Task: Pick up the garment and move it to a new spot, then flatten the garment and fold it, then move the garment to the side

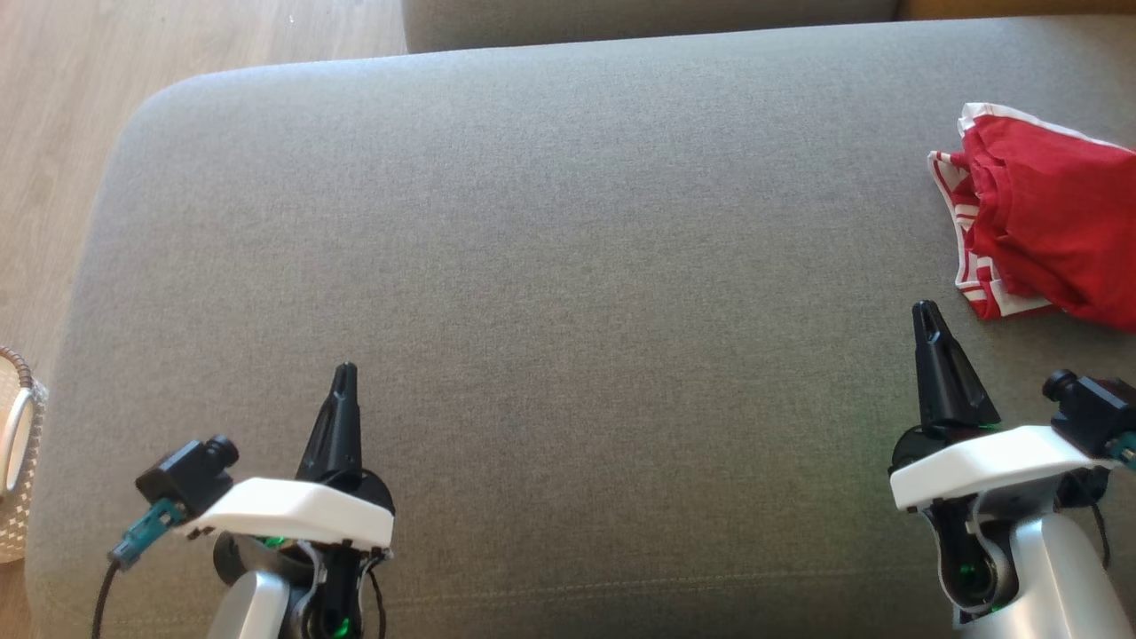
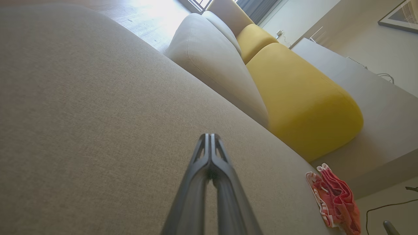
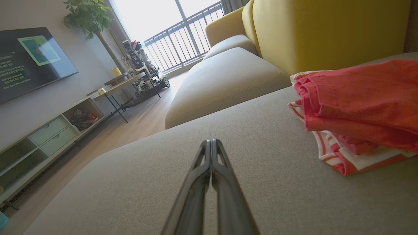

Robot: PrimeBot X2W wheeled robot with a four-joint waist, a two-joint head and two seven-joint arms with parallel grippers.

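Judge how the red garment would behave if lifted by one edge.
Probably floppy: the red garment lies in soft bunched folds, so it would likely drape and unfold. Likely light: the layers look thin.

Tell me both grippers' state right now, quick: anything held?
Left gripper: shut, holding nothing, above the grey fabric sofa cushion.
Right gripper: shut, holding nothing; the red cloth garment with white-striped trim lies apart from it.

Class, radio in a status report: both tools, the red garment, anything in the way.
Left tool shut, empty. Right tool shut, empty, short of red garment, not touching. Garment bundled on grey cushion, right side. Bare cushion between.
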